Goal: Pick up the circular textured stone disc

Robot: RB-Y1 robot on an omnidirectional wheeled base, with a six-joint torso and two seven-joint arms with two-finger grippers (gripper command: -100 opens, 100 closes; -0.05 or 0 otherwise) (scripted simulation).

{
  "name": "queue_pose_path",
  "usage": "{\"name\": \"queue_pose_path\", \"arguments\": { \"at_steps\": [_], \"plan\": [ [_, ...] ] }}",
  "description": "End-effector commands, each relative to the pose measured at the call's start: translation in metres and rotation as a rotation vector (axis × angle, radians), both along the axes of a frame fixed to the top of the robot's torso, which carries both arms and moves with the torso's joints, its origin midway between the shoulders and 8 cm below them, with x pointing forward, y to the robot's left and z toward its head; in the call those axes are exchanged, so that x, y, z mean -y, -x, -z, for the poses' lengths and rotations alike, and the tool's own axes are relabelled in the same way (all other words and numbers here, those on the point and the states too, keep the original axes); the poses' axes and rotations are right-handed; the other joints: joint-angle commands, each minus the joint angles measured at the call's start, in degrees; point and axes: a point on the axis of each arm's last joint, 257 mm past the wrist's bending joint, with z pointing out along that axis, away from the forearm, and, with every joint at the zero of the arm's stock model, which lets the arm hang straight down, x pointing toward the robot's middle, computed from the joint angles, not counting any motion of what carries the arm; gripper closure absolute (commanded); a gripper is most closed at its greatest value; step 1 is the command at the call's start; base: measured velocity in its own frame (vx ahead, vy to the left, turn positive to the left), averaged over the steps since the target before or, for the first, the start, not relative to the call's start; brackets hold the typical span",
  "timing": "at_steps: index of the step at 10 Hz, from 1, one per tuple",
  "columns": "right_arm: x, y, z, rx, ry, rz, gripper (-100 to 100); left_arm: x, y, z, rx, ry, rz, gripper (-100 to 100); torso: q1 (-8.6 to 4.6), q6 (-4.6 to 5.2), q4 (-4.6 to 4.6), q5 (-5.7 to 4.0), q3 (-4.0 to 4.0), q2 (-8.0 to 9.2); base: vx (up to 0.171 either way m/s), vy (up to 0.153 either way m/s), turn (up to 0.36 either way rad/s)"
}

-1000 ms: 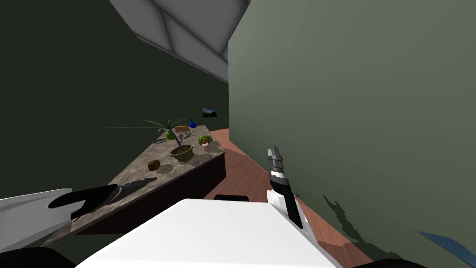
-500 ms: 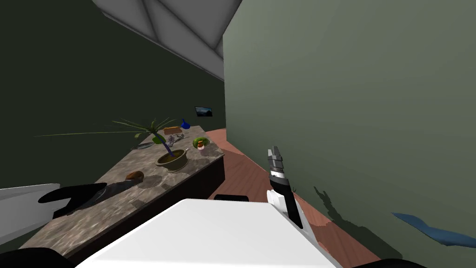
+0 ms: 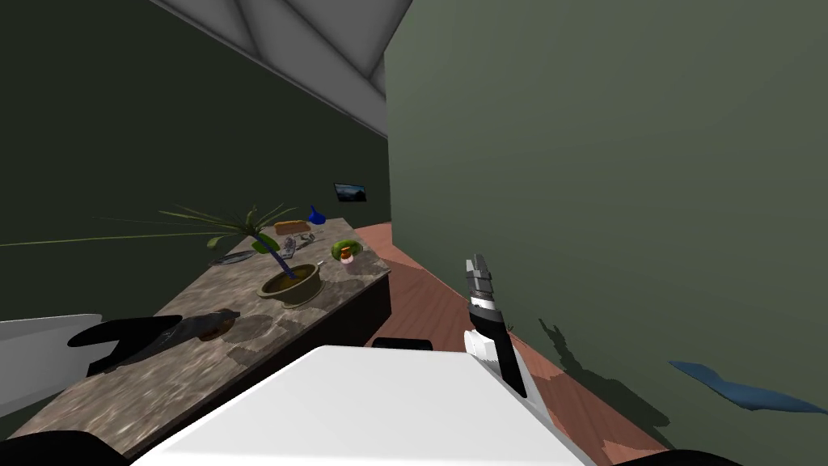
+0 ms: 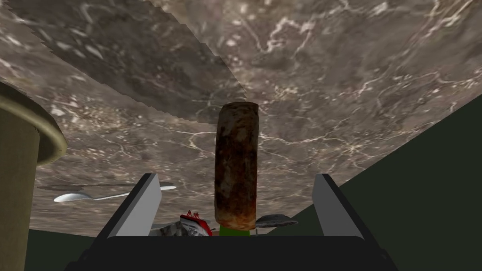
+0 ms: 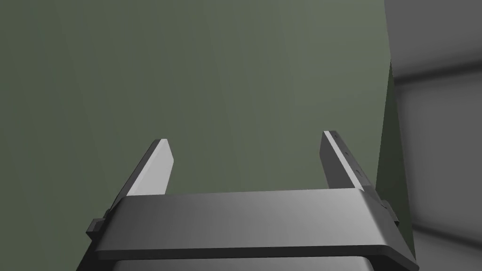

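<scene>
Now straddles the rusty-brown stone disc (image 4: 236, 160) with the wide left gripper (image 4: 237, 176), short of it before. Ready for closing. Right gripper (image 5: 245, 138) wide too.

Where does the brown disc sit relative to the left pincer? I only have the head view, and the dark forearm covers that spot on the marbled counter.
Observer: In the left wrist view the disc faces the camera edge-on, midway inside the left pincer. Its fingers are spread wide and touch neither side.
Operator: Is anything close enough to get knocked?
Observer: A spoon lies on the counter outside one finger, with the olive pot further out on that side.
Operator: And the right pincer?
Observer: The right pincer is open with nothing between its fingers.
</scene>
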Motion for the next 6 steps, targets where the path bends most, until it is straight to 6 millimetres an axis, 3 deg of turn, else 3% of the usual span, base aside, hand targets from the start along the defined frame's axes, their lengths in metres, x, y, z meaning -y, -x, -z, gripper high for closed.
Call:
{"name": "queue_pose_path", "arguments": {
  "at_steps": [1,2,6],
  "plan": [
    [0.000,0.000,0.000,0.000,0.000,0.000,0,0.000,0.000,0.000,0.000,0.000,0.000,0,0.00,0.00,0.00,0.00,0.00,0.00,0.000,0.000,0.000],
    [0.000,0.000,0.000,0.000,0.000,0.000,0,-0.002,0.008,0.006,0.001,0.000,-0.014,-100,0.02,0.00,0.00,0.00,0.01,0.01,0.004,0.013,-0.115],
    [0.000,0.000,0.000,0.000,0.000,0.000,0,-0.005,0.025,0.019,0.001,0.002,-0.043,-100,0.15,0.01,0.00,0.04,0.00,0.01,0.005,0.031,-0.076]
  ]
}}
